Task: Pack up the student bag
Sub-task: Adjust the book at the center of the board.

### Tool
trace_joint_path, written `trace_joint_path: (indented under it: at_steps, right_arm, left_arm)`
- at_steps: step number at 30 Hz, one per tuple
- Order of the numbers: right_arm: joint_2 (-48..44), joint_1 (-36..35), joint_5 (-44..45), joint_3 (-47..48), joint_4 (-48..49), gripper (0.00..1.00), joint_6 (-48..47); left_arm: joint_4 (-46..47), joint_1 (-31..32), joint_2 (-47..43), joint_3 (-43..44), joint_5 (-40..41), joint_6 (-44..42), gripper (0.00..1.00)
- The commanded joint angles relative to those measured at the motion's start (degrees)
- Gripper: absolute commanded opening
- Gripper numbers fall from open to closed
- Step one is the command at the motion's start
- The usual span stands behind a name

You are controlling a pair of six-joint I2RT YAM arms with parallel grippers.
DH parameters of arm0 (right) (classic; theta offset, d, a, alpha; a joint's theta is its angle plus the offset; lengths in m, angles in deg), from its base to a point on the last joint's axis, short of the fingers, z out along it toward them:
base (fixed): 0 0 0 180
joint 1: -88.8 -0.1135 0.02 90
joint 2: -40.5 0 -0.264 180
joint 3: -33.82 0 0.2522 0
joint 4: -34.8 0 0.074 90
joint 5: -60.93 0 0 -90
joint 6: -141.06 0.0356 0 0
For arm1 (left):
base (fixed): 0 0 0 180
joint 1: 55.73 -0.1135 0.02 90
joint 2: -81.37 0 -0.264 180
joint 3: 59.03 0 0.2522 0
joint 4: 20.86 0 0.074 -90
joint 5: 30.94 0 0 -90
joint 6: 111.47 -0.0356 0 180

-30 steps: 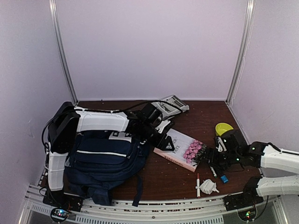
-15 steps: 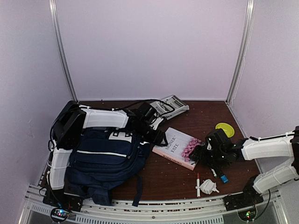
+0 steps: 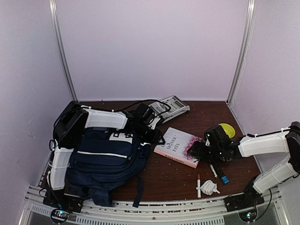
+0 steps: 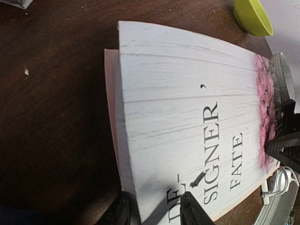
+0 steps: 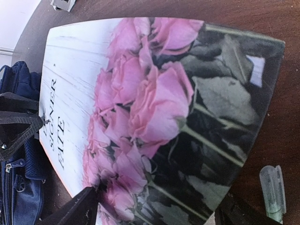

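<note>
Top view
- student bag (image 3: 105,157) lies flat at the left of the table (image 3: 164,180), front pocket up, left arm stretched across its far side
- nothing seen going in yet; cannot tell whether its top is open
- still outside it: book (image 3: 180,145) mid-table, a second book at the back, yellow bowl (image 3: 227,128) on the right, two pens (image 3: 198,183) and a white cord bundle (image 3: 210,187) near the front edge
- judgement: packing is at an early stage, with every loose item left to load and the book the one in hand
- left gripper (image 3: 157,137) sits at the book's bag-side end, just beside the bag's upper right corner; right gripper (image 3: 198,151) is at the book's rose end, well apart from the bag

Left wrist view
- fingers (image 4: 194,208) stand either side of the book's near corner, one over the cover and one at its edge
- cannot tell whether they press the book or only straddle it
- cover bows upward, with a pink page edge showing beneath
- bag hardly shows here; it lies behind these fingers, not between them

Right wrist view
- fingers (image 5: 77,211) are spread wide, with the rose corner of the book between them; no squeeze on it is visible, so I read them as released
- bag appears at the left edge, beyond the far end of the book, touching neither finger
- a clear-capped pen lies just beside the book's corner
</note>
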Motion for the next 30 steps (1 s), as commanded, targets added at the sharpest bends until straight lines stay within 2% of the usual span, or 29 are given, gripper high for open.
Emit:
trace_joint_path:
  at_steps: [1,4,6,14,21,26,30]
  right_arm:
    - [-1.57,-0.12,-8.76,4.09,12.34,0.85,-0.63]
    - [-3.86,-0.27,-15.81,4.51,21.21,0.85,1.80]
    - [-5.41,-0.60,-17.44,5.71,22.26,0.85,1.90]
    - [-6.51,-0.66,-14.78,4.80,24.74,0.84,2.48]
    - [-3.67,-0.74,-15.81,5.67,36.11,0.84,5.50]
    - [-3.97,-0.74,-13.93,7.37,36.66,0.83,4.86]
    - [-3.50,-0.67,-9.67,8.49,31.44,0.78,5.68]
  left_arm:
    - [1.12,0.83,3.04,-2.23,-2.63,1.15,0.40]
    - [1.93,0.71,3.04,-2.74,-3.25,1.13,0.40]
    - [2.62,0.70,3.04,-2.77,-3.45,1.15,0.40]
    - [2.84,0.70,2.89,-2.36,-3.69,1.08,0.40]
    - [3.72,0.70,2.71,-3.20,-4.45,1.31,0.40]
    - [4.45,0.52,2.43,-3.39,-4.86,1.80,0.40]
    - [3.26,0.52,2.26,-2.52,-3.86,0.58,0.40]
